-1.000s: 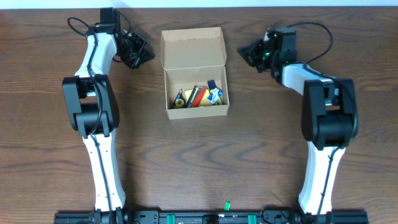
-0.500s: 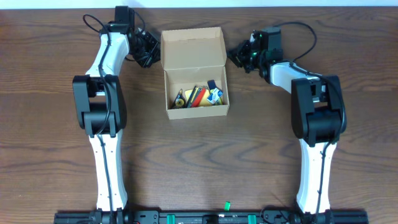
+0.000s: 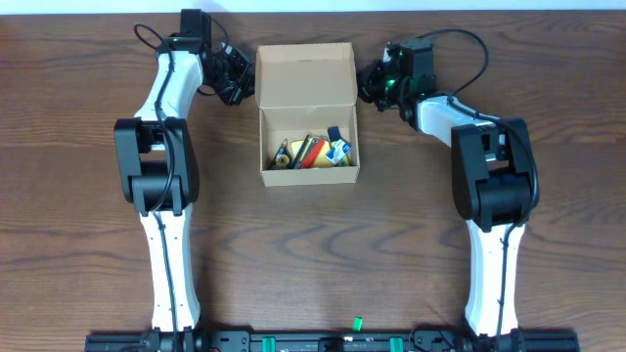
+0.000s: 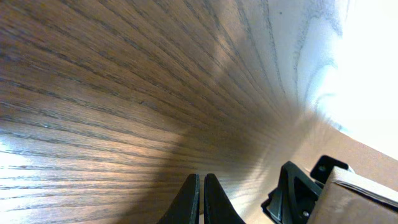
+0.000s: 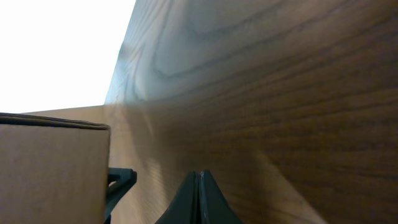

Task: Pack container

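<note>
Container (image 3: 304, 76) between left tool (image 3: 244, 80), right tool (image 3: 365, 84)

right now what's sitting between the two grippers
The open flap lid of the container, left gripper by one side edge, right gripper by the other; the overhead view shows it.

Dark wooden table (image 3: 313, 244); small green piece (image 3: 357, 320) near front edge, by black rail (image 3: 293, 343).

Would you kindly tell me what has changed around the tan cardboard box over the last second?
Both arms swung inward: the left gripper moved right and the right gripper moved left, each now close beside the open flap lid of the small tan-brown cardboard box. Both stayed shut and empty; nothing was grasped or released. The box and the colourful small items inside stayed put.
</note>
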Controlling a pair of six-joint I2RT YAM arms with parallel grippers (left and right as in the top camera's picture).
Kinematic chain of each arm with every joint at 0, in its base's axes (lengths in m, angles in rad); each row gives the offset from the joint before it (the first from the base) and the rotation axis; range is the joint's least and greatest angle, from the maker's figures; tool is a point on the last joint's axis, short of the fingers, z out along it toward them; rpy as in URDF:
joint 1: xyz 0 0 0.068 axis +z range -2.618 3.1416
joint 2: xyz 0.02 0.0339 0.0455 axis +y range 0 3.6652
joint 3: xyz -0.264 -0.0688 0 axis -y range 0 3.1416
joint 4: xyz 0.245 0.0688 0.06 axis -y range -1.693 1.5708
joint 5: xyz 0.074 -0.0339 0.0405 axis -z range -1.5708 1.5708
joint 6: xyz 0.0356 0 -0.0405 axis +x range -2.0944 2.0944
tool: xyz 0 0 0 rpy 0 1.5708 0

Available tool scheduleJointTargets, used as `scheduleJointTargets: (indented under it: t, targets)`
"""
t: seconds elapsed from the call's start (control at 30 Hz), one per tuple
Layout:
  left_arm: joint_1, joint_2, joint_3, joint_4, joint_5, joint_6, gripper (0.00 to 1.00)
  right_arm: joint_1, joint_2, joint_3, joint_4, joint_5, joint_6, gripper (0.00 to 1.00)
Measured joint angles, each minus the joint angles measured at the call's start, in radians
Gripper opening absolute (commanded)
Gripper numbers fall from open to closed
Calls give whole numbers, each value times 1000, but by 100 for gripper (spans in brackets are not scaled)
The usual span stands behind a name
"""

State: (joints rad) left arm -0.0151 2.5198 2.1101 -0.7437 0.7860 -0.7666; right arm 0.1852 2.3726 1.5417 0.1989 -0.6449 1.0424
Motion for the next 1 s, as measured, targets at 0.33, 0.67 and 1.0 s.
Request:
scheduleJointTargets:
  t: [0.33,0.67,1.0]
  targets:
    - [13,0,0,0,85,11,6,-2,0,0,57,-41,-6,1]
    - [26,0,0,21,214,73,6,-7,0,0,82,-95,-61,1]
    - [42,0,0,3,321,179,6,-7,-5,0,72,-127,-136,2]
